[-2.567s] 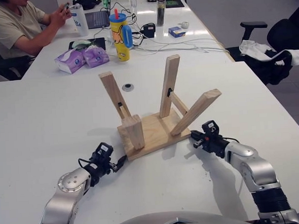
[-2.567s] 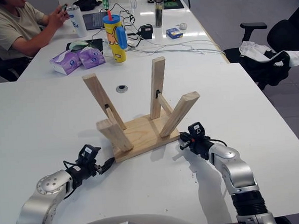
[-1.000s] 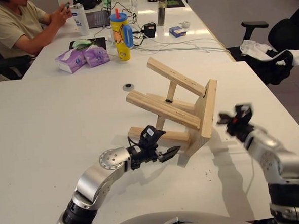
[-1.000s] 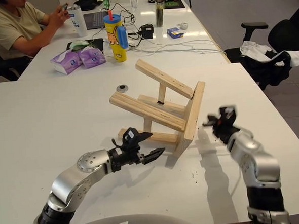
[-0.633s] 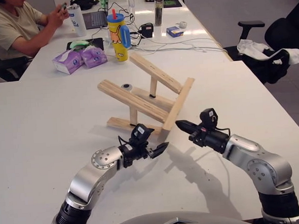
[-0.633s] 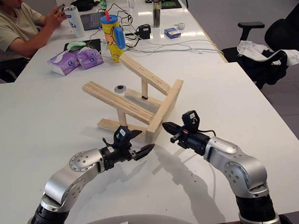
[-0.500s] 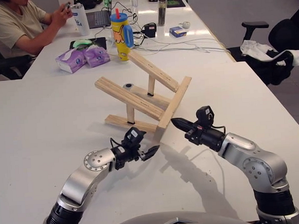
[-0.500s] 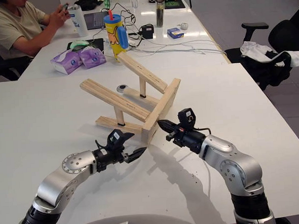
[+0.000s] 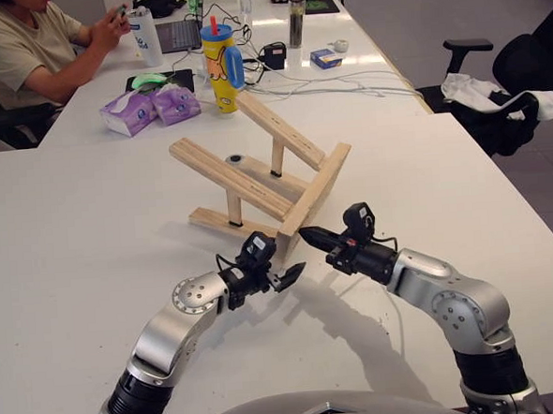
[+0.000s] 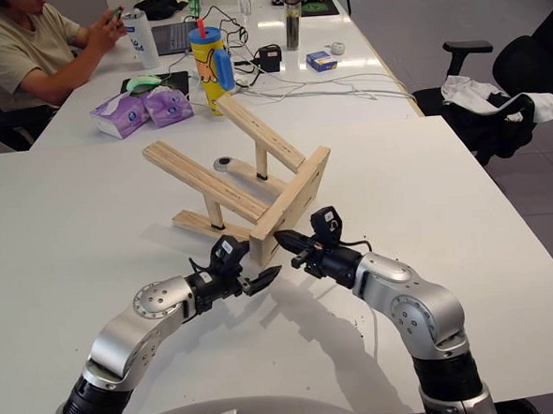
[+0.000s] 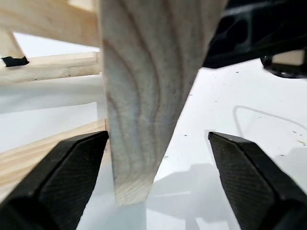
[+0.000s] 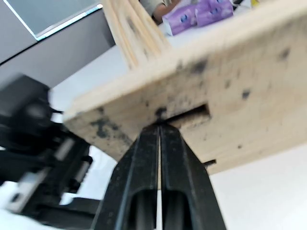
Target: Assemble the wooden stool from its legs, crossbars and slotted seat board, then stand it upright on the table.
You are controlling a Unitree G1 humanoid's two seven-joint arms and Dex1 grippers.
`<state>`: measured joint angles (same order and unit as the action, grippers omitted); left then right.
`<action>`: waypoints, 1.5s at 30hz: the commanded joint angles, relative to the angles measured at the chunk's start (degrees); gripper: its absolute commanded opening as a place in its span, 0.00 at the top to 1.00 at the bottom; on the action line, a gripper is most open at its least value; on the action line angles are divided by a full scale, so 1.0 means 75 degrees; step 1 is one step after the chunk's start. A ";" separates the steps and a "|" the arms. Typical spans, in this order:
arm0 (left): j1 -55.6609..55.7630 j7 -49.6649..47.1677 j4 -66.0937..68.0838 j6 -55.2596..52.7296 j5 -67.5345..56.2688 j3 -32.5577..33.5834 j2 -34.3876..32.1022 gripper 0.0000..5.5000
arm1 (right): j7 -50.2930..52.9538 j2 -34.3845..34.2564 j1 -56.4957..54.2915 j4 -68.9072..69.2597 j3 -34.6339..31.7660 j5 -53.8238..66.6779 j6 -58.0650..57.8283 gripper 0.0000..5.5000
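The assembled wooden stool [image 9: 256,175] lies tipped on its side. Two legs [image 9: 226,221] and the lower edge of its seat board [image 9: 319,187] rest on the table, and the other legs point up and to the left. My left gripper [image 9: 288,274] is open at the seat's lower corner. In the left wrist view its fingers [image 11: 57,184] stand either side of that corner [image 11: 139,124] without gripping it. My right gripper [image 9: 307,235] is shut, and its tip [image 12: 159,132] presses on the slotted face of the seat board [image 12: 230,96].
Behind the stool on the white table [image 9: 74,266] are a small round disc [image 9: 234,159], a yellow cup [image 9: 221,65] and tissue packs [image 9: 153,107], with cables further back. An office chair [image 9: 505,109] stands past the table's right edge. Bare table lies to the left and right.
The stool was upside down on its seat and has tipped over to the left onto its side. Both grippers have closed in on the seat's lower edge, the left at its corner.
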<state>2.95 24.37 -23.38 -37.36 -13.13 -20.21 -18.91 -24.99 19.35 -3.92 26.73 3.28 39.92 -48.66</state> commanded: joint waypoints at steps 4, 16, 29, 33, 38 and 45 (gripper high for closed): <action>0.0407 -0.0315 0.0683 0.0368 0.0572 -0.0072 0.0279 0.29 | -0.0107 0.0168 -0.0100 -0.0589 -0.0612 -0.0034 0.0204 0.99; 0.1107 -0.0460 0.0617 -0.0234 -0.0313 0.1277 0.1011 0.59 | 0.0615 -0.1004 -0.0384 -0.2649 -0.2441 -0.0297 0.2660 1.00; 0.5307 -0.5294 0.1310 -0.2898 -0.7982 0.6225 0.3966 0.73 | 0.1752 -0.1689 -0.0901 -0.3525 -0.2989 -0.0395 0.3326 1.00; 0.6676 -0.7360 0.2292 -0.1582 -0.9597 0.7073 0.3605 0.74 | 0.1901 -0.1735 -0.0997 -0.3667 -0.3021 -0.0349 0.3274 1.00; 0.6021 -0.7752 0.3978 -0.1138 -0.8912 0.7634 0.2482 0.74 | 0.2143 -0.1913 -0.1242 -0.3760 -0.2964 -0.0257 0.3099 1.00; 0.4166 -0.6411 0.5109 -0.1120 -0.8119 0.7260 0.2064 0.76 | 0.2014 -0.1861 -0.1600 -0.3901 -0.2710 -0.0398 0.2903 1.00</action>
<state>41.37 -23.51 11.54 -43.75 -79.99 37.37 -2.91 -9.49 5.10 -14.70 -2.34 -17.43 37.03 -25.78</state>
